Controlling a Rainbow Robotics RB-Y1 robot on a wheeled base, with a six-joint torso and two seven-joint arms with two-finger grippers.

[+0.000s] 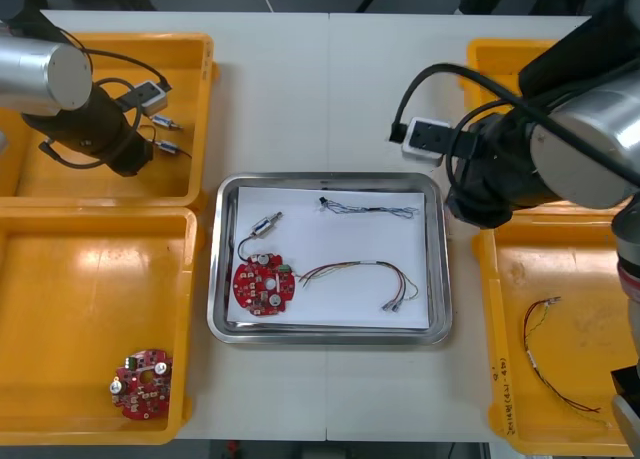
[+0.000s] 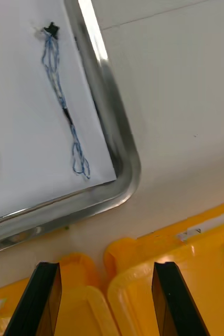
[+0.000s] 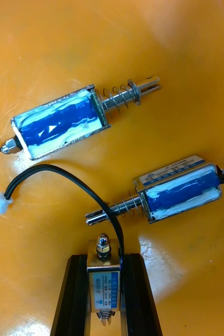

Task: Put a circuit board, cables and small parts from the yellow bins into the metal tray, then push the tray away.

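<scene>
a small metal part (image 3: 104,286) sits clamped between the fingers of the left tool (image 3: 104,260), inside the yellow bin (image 3: 185,63) at the table's far left corner, with two like parts (image 3: 56,122) beside it. the metal tray (image 1: 440,269) at the table's middle holds a circuit board (image 1: 263,284) and cables (image 1: 368,210). the right tool (image 2: 106,265) hangs wide apart and empty over the right-edge bins (image 2: 195,273).

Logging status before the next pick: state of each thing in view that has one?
Left gripper: jaws shut on small metal part, in far left bin.
Right gripper: jaws open, empty, above right bins.
Metal tray: loaded with circuit board, blue and white cable, red and yellow cable, second metal part; not yet pushed.
</scene>
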